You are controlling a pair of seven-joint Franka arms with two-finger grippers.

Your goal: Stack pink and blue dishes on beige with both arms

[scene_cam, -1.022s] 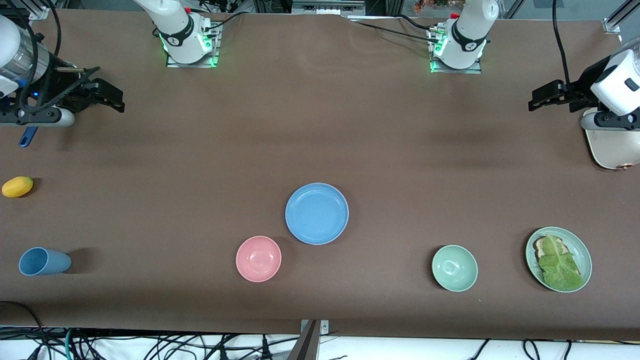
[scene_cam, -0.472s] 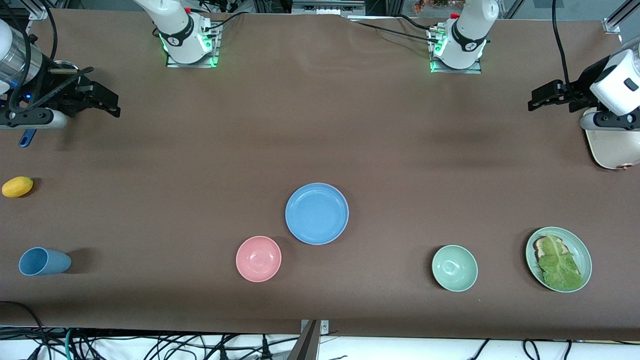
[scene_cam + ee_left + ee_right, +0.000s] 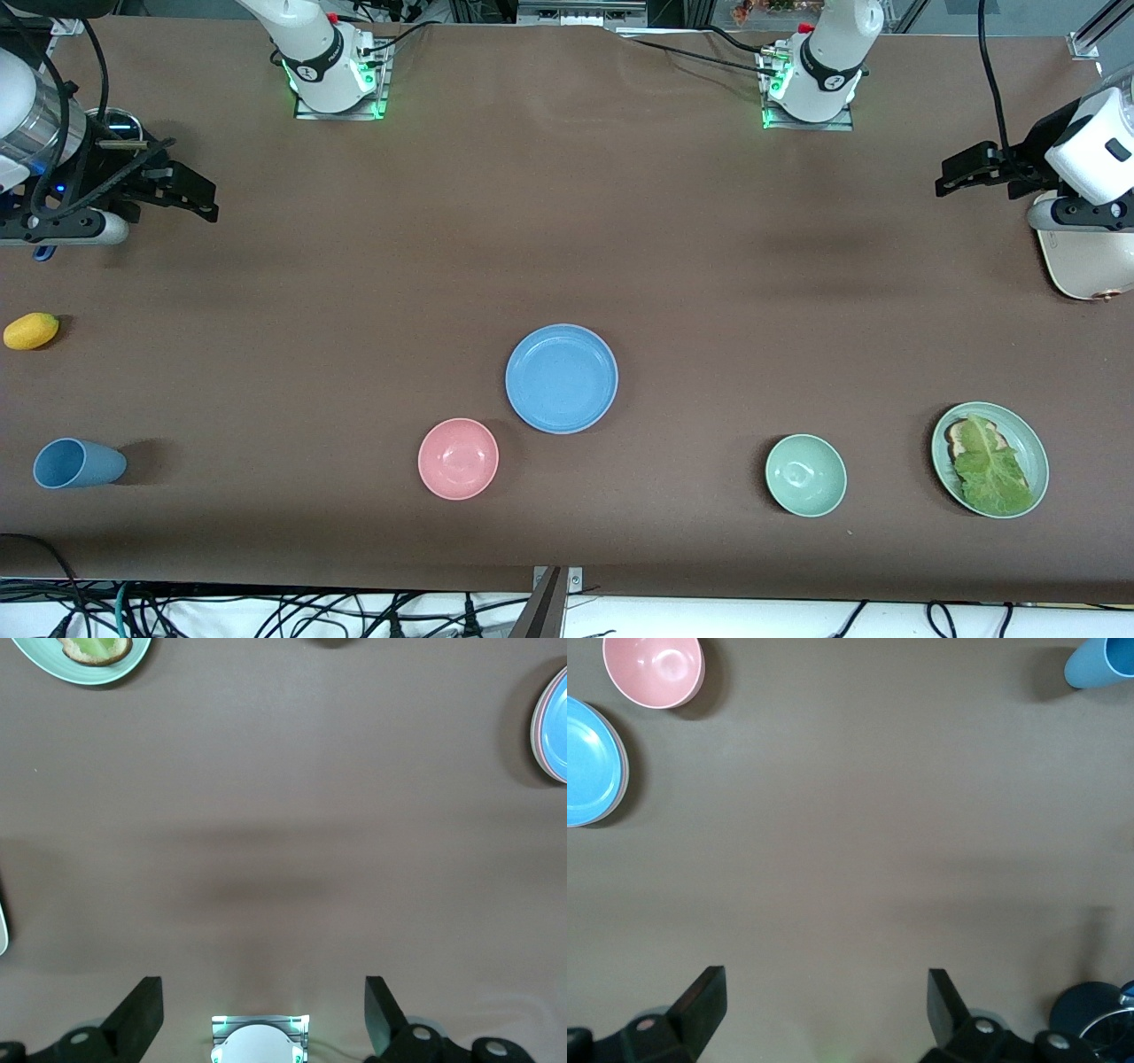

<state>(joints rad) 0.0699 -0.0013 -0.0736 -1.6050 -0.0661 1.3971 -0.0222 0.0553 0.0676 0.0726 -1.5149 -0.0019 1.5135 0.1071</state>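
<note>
The flat round blue plate (image 3: 562, 378) sits in the middle of the brown table (image 3: 567, 221) on top of other plates, so the stack looks done. The left gripper (image 3: 961, 170) and right gripper (image 3: 190, 188) hang wide apart and empty over the table ends, out of the way.

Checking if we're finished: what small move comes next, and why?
Probably none beyond parking. The blue plate seems to top a stack: a pink rim and a pale rim show under it; left gripper and right gripper hang open at the table's ends.
</note>
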